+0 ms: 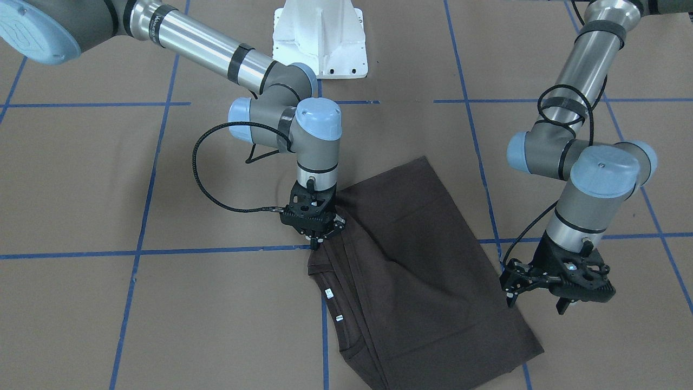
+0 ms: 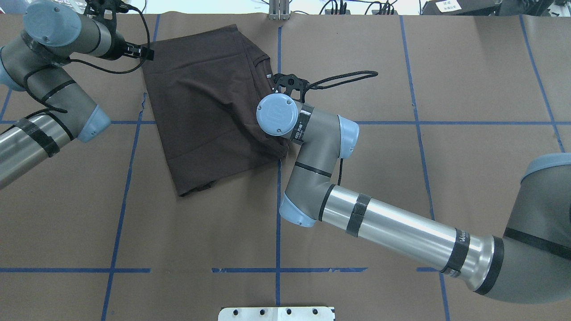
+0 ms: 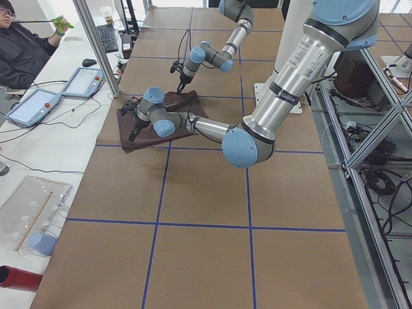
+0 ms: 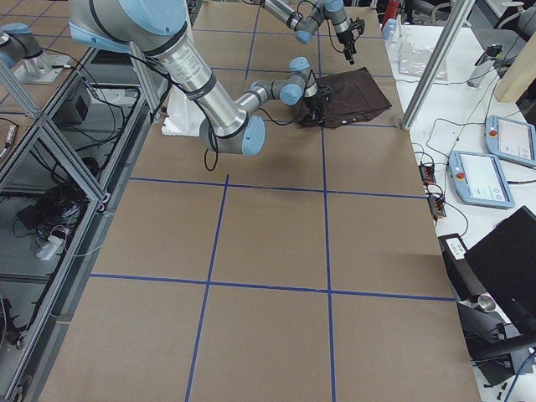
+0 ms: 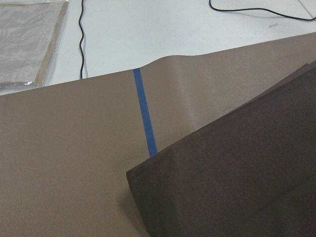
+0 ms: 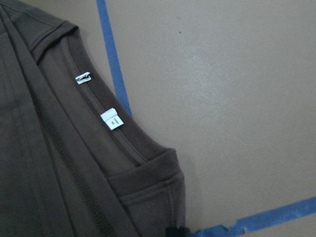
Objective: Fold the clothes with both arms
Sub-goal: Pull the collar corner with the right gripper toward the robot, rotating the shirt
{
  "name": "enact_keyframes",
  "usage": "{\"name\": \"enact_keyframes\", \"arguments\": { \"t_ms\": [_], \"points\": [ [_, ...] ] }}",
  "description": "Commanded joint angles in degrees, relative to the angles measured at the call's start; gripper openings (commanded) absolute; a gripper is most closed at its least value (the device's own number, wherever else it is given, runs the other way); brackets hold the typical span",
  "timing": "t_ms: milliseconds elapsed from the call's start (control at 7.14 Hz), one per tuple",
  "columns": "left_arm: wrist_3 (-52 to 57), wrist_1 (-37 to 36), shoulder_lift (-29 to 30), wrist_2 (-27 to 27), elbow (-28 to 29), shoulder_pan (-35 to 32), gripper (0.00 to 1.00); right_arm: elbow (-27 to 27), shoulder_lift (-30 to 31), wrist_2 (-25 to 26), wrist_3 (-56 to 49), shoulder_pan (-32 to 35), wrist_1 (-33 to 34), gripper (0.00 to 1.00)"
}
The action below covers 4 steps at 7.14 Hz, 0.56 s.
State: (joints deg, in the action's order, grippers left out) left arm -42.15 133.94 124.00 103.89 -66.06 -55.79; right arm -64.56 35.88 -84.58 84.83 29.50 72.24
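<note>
The dark brown T-shirt (image 1: 422,260) lies folded lengthwise on the brown table, with its collar and white neck tags (image 6: 112,118) along one long edge. My right gripper (image 1: 315,245) points down at a slant at the shirt's shoulder corner beside the collar. Its fingers are shut together on the fabric edge there. In the overhead view its own wrist hides it. My left gripper (image 1: 536,302) hangs open just above the table, off the opposite long edge of the shirt (image 2: 205,102), and holds nothing. The left wrist view shows a shirt corner (image 5: 237,182).
Blue tape lines (image 1: 216,251) grid the table. The white base pedestal (image 1: 319,38) stands at the robot's side. Beyond the far edge runs a white bench with cables, pendants (image 3: 35,103) and a seated person (image 3: 22,45). A metal post (image 3: 96,45) stands near the shirt.
</note>
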Motion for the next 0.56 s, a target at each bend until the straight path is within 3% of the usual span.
{"name": "enact_keyframes", "arguments": {
  "t_ms": [0, 420],
  "points": [
    [0.05, 0.00, 0.01, 0.00, -0.38, 0.07, 1.00, -8.51, 5.57, 0.03, 0.16, -1.19, 2.10, 0.00],
    [-0.03, 0.00, 0.10, 0.00, -0.39, 0.51, 1.00, -38.89, 24.27, 6.16, 0.51, -11.27, 12.81, 0.00]
  ]
}}
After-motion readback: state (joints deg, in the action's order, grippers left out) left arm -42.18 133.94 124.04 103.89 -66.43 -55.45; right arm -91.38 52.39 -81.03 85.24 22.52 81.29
